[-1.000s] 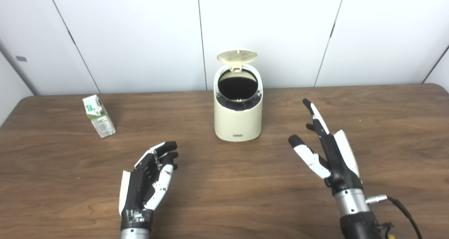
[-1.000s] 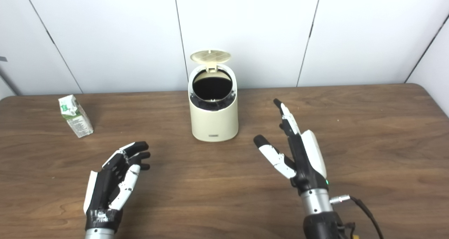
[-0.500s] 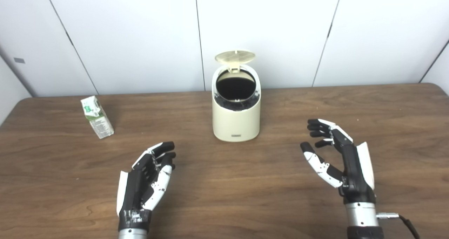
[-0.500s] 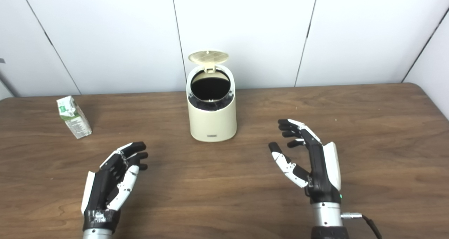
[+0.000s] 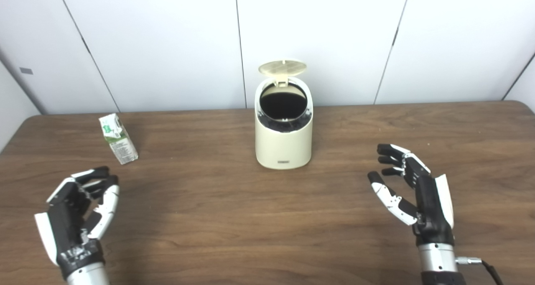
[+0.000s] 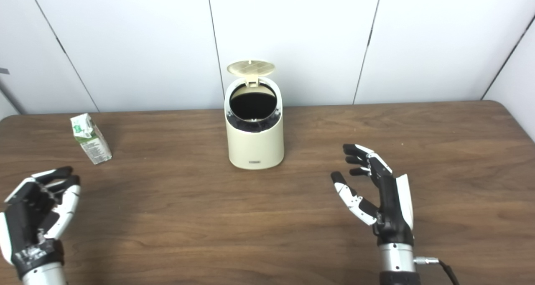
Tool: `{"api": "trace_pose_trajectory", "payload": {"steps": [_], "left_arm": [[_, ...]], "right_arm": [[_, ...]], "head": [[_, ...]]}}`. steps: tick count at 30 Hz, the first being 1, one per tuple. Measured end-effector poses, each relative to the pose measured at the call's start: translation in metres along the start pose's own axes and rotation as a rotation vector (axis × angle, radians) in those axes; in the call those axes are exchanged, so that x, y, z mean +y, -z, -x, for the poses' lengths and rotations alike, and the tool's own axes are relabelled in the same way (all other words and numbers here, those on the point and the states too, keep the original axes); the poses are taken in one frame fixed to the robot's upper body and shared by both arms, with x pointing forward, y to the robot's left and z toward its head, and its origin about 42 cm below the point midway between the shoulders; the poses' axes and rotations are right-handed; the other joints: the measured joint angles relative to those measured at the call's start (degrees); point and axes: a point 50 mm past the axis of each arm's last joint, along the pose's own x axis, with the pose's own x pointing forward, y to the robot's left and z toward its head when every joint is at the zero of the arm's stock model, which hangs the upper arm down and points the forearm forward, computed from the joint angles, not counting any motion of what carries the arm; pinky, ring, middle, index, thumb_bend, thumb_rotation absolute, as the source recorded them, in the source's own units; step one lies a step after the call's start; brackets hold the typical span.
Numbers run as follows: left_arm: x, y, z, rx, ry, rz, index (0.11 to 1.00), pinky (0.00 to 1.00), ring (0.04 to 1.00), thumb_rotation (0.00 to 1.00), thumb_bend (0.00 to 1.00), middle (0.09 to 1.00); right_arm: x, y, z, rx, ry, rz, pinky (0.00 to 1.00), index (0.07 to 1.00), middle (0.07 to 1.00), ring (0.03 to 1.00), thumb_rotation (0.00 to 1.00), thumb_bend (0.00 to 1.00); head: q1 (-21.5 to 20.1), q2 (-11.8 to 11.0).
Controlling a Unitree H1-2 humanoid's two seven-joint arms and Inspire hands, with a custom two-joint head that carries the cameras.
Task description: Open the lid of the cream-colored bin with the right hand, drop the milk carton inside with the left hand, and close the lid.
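Standing upright: green-white milk carton (image 5: 117,138), left of open-lidded bin (image 5: 284,138).

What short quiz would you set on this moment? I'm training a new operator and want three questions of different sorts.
1. True or false: the lid of the cream-colored bin stands open.
2. Which hand is nearer the milk carton? A) left hand B) right hand
3. Fill in: the milk carton stands on the ____, apart from both hands.

Key: 1 true. 2 A. 3 table.
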Motion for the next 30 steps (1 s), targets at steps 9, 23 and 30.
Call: {"api": "trace_pose_trajectory", "payload": {"steps": [9,23,30], "left_arm": [[0.024,0.011,-0.012,0.143,-0.013,-0.12,0.874,0.69,0.756,0.31,0.86,0.793],[0.045,0.008,-0.039,0.148,0.147,-0.137,1.0,0.94,0.943,0.34,0.98,0.962],[0.054,0.003,-0.074,0.166,0.233,-0.196,0.98,0.87,0.942,0.34,1.0,0.955]], "right_arm": [[-0.025,0.016,-0.003,0.008,0.024,0.0,0.55,0.692,0.706,0.659,0.28,0.22],[-0.05,0.03,-0.014,-0.027,0.004,0.033,0.52,0.653,0.681,0.652,0.27,0.19],[-0.052,0.034,-0.02,-0.035,0.006,0.041,0.48,0.627,0.662,0.62,0.5,0.26]], "head": [[9.5,-0.9],[19.3,-1.7],[27.8,-4.0]]}}
